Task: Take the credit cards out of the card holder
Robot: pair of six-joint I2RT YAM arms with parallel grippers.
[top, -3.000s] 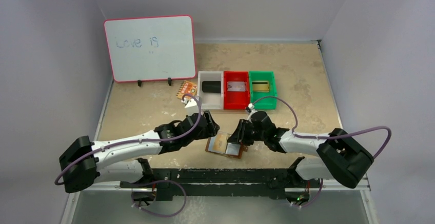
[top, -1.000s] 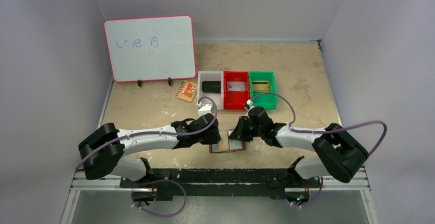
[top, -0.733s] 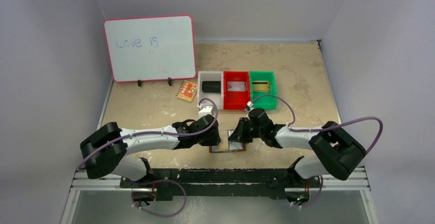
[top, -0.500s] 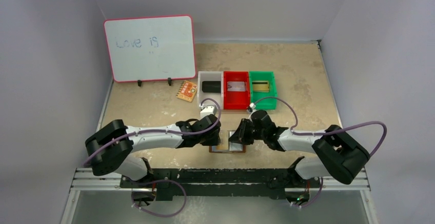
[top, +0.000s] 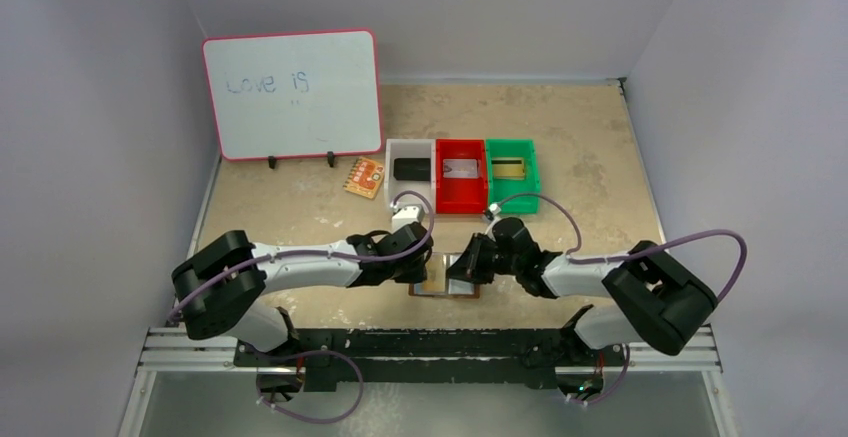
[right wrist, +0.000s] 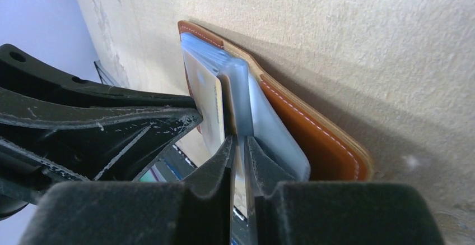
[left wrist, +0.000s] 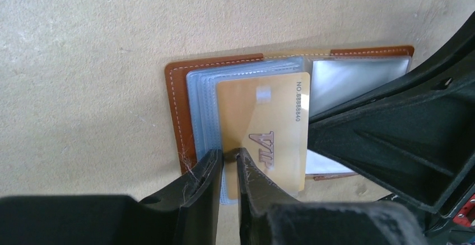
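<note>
The brown card holder [top: 447, 287] lies open on the table near the front edge, between both grippers. In the left wrist view its brown leather [left wrist: 176, 105] frames pale blue-grey sleeves, and a gold credit card [left wrist: 269, 116] marked VIP sticks partly out of them. My left gripper [left wrist: 229, 154] is shut on the gold card's left edge. My right gripper [right wrist: 239, 139] is shut on a clear sleeve panel [right wrist: 242, 93] of the holder [right wrist: 319, 144], which it holds upright. From above, the left gripper [top: 424, 273] and right gripper [top: 463, 269] nearly touch.
A white bin [top: 411, 189] with a black card, a red bin [top: 460, 193] with a silver card and a green bin [top: 512, 191] with a gold card stand behind. An orange spiral notebook [top: 364, 176] and a whiteboard [top: 292, 92] are at the back left.
The left arm has swung in toward the holder and its gripper has closed on the gold card. The holder has turned slightly straighter. The right gripper has kept its hold.
</note>
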